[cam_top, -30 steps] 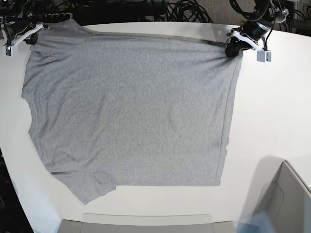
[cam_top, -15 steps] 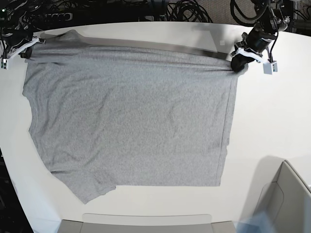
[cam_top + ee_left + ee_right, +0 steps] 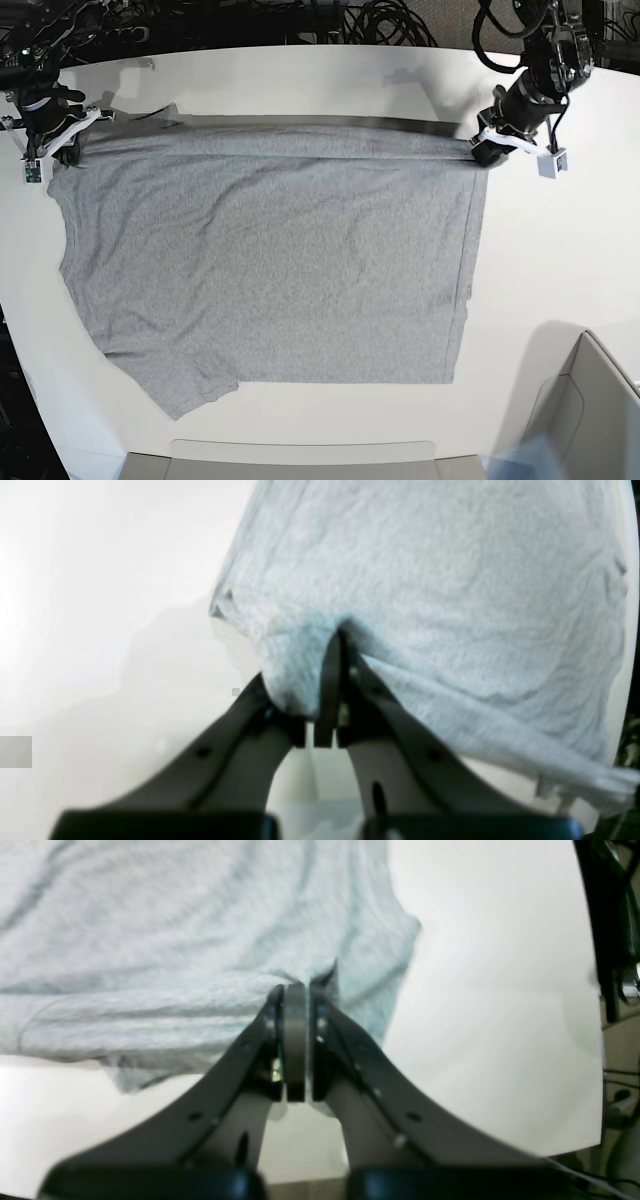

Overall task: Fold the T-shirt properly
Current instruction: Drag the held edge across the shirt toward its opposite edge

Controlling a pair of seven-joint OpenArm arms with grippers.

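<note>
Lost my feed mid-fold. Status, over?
Left gripper and right gripper both shut on T-shirt, far edge. Far edge lifted, rest flat on table. Nothing in the way.

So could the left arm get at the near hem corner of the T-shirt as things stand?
Probably not yet. The left gripper is shut on the far edge of the T-shirt, so it would have to let go first. Nothing lies on the cloth between it and that corner.

— What is hiding here?
— The T-shirt is showing only its plain side. Its pinched corners are hiding between the jaws.
— Anything cut off?
— The grey box, near right, is running off the edge.
</note>
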